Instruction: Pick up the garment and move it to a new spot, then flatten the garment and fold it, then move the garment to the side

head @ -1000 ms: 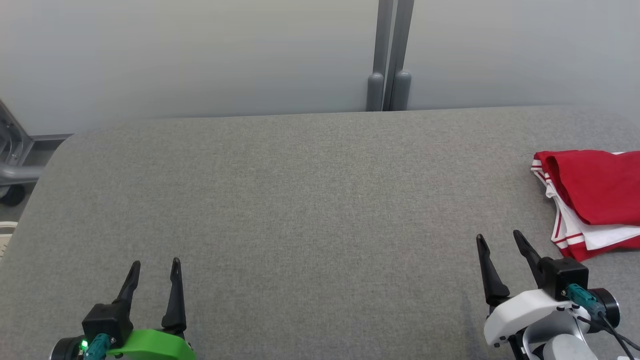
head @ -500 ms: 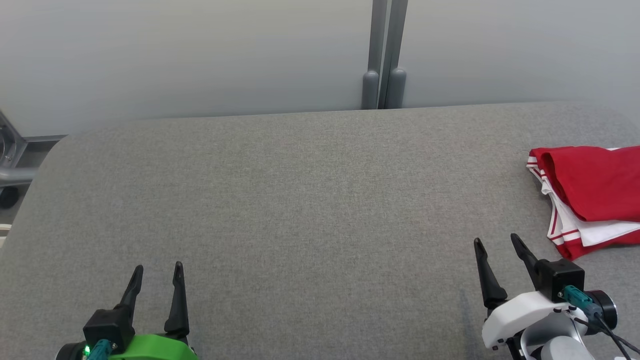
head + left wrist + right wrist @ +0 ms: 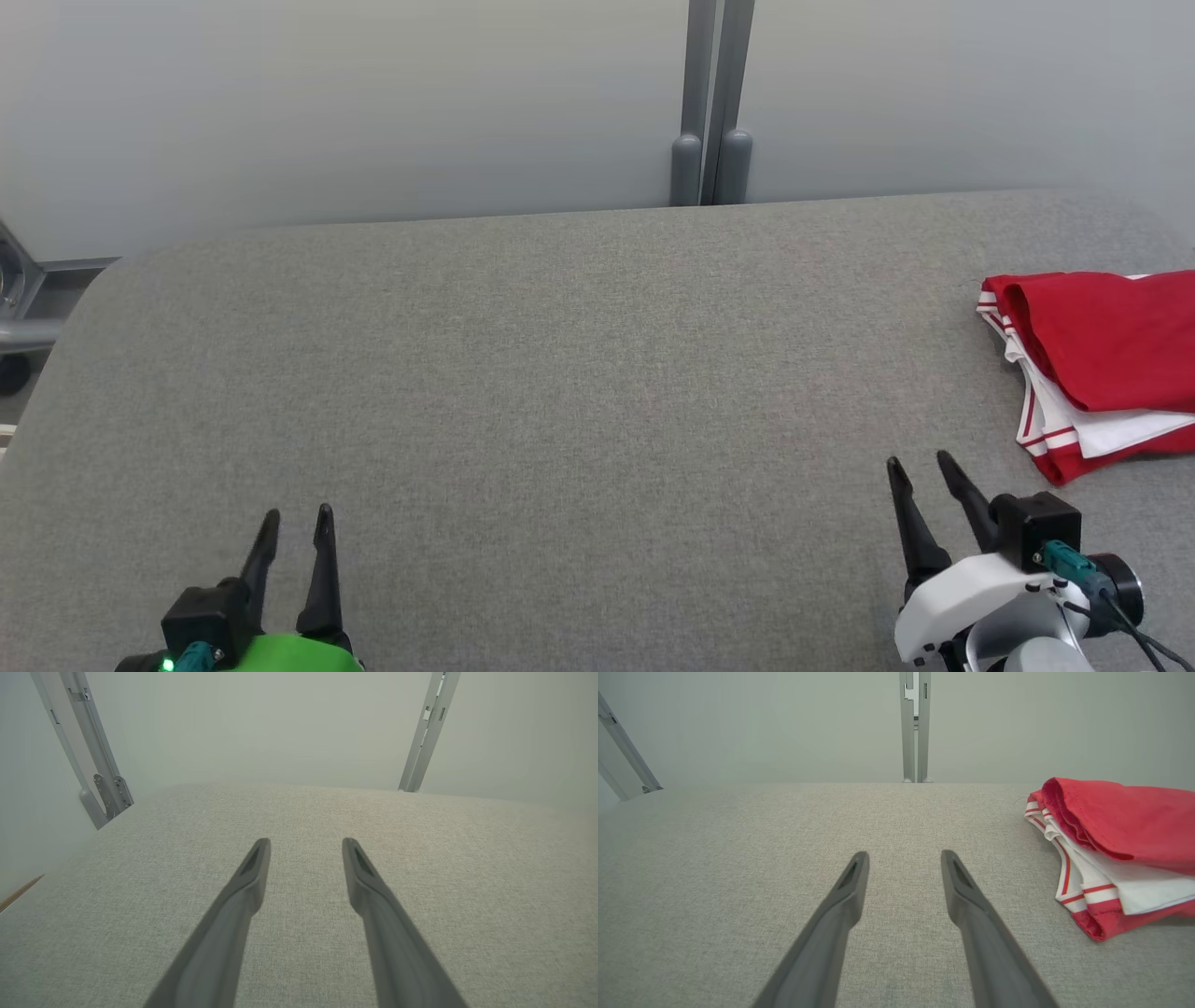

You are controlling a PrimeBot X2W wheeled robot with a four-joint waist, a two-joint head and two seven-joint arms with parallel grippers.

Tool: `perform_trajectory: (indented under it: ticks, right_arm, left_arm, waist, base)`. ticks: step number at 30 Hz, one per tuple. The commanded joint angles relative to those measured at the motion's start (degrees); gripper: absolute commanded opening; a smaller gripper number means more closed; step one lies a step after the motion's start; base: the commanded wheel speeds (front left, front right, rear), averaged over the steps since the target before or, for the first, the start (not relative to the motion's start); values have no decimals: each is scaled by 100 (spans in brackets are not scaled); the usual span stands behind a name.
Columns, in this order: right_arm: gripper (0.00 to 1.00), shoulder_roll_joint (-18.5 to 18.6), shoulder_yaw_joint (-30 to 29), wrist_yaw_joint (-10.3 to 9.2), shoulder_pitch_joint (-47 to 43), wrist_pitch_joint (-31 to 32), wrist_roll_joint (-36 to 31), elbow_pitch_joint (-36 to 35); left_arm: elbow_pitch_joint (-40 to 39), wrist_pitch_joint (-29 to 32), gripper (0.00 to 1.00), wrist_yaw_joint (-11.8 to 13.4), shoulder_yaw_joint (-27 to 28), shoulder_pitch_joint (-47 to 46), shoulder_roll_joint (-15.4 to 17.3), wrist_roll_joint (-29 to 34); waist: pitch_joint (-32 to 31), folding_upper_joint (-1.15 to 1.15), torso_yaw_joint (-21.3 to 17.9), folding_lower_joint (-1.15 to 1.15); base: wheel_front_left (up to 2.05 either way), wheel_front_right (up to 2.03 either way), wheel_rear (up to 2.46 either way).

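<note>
Lying rightward: garment (image 3: 1111,345) (table (image 3: 560,373) open leftward)

A lab test bay: grey felt table (image 3: 560,373), plain partition panels (image 3: 327,93).

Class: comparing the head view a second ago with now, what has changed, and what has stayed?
Both the left gripper and right gripper have drawn back slightly toward the view's bottom edge, their fingers narrowing a little but still open and empty. Nothing was grasped or released. The red and white garment lies on the grey table as before; its slight leftward shift is the camera's.
</note>
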State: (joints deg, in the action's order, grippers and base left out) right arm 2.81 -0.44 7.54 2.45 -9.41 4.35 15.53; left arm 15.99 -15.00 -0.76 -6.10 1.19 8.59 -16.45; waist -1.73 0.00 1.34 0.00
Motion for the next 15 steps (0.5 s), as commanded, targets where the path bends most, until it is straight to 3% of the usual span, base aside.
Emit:
perform_trajectory:
  ticks: [1,4,15]
  right_arm:
    - [0,-10,-11,0,-9,8,18,61]
    - [0,-35,-21,0,-90,31,71,209]
    - [0,-28,-90,-1,-18,192,1271,153]
  left_arm:
    - [60,18,0,-2,5,0,-24,-23]
    - [199,62,0,-6,-3,42,-71,-69]
    - [230,425,0,-98,216,-161,-138,-1076]
  waist:
    - [0,0,0,0]
    - [1,0,-2,0]
    - [16,0,-13,0]
  base:
    - [0,0,0]
    - [0,0,0]
    - [0,0,0]
